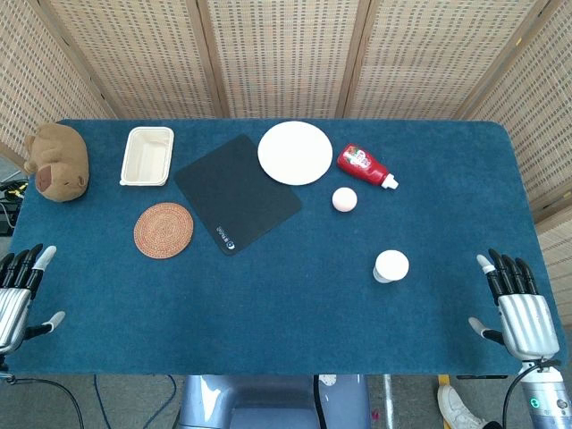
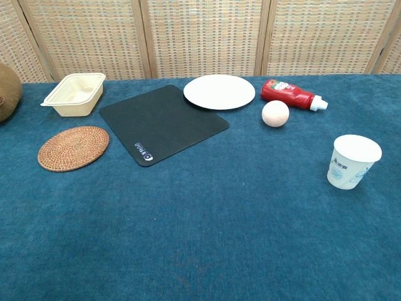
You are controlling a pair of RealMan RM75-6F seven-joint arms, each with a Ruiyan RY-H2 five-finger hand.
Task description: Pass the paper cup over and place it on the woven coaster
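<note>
Standing upright on the blue surface (image 1: 268, 331), the paper cup (image 1: 391, 265) waits well right of the woven coaster (image 1: 164, 231).
Between cup and coaster lies a black mat (image 1: 237, 192), just right of the coaster; beyond the mat sit a white plate (image 1: 295, 153), a pale ball (image 1: 344, 199) and a red bottle (image 1: 365, 165) on its side. Behind the coaster are a cream tray (image 1: 147, 156) and a brown plush toy (image 1: 56, 162). Bare cloth runs along the near edge. Left robot hand (image 1: 18, 295) and right robot hand (image 1: 517, 304) rest released, fingers spread, at opposite ends.
</note>
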